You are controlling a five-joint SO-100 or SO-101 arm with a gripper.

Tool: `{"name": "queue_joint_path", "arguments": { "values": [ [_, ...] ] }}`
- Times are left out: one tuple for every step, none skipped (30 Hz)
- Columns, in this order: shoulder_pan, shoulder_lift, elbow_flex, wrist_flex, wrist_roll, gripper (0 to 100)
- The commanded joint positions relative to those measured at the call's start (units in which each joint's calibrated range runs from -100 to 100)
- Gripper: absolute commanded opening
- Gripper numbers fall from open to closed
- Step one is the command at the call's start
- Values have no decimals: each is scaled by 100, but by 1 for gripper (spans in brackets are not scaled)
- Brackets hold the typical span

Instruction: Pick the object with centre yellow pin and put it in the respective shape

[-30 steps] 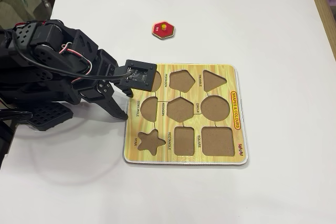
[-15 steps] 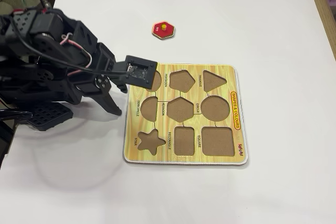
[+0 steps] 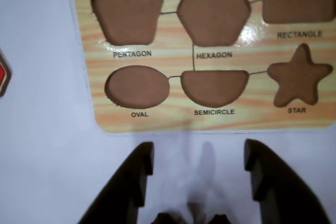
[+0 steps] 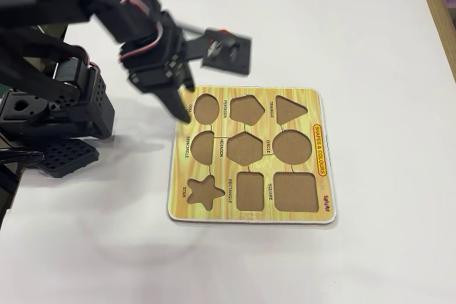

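Counter [image 4: 370, 26], white and wide, carries everything, with bare surface open on all sides of the yellow wood-grain shape board [image 4: 319, 149]. The board lies flat, right of the black arm [image 4: 64, 48] in the fixed view, its left edge just beside the arm's dark fingers. The arm rises from the left and leans over the board's upper left corner, its wrist camera block hanging above the counter beyond the board's top edge. In the wrist view the pincer [image 3: 198, 163] has its two dark fingers spread wide apart, holding nothing, over bare counter just short of the board's near edge. The hexagon cut-out [image 4: 245, 149] sits empty at the board's middle, between the semicircle and circle holes. The red hexagonal piece [image 3: 2, 78] shows only as a sliver at the wrist view's left edge, on the counter well clear of the board; the arm hides it in the fixed view.
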State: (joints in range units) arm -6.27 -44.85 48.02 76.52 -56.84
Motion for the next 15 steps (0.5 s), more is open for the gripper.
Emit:
{"name": "queue_joint_path", "arguments": {
  "values": [
    [-574,811,-1052,-29,30,20],
    [-750,1037,-1250,-29,30,20],
    [-936,1288,-1466,-29,30,20],
    [-1072,1472,-1637,-29,30,20],
    [-1229,1664,-1808,-29,30,20],
    [-1356,1823,-1951,-29,30,20],
    [-1492,1974,-2095,-29,30,20],
    [-1639,2133,-2266,-29,30,20],
    [-1805,2300,-2446,-29,30,20],
    [-1951,2418,-2590,-29,25,20],
    [-2137,2560,-2743,-29,4,20],
    [-2313,2685,-2869,-29,-1,20],
    [-2537,2836,-3031,-29,25,20],
    [-2723,2945,-3147,-29,25,20],
    [-2879,3045,-3246,-29,25,20]
  ]
}}
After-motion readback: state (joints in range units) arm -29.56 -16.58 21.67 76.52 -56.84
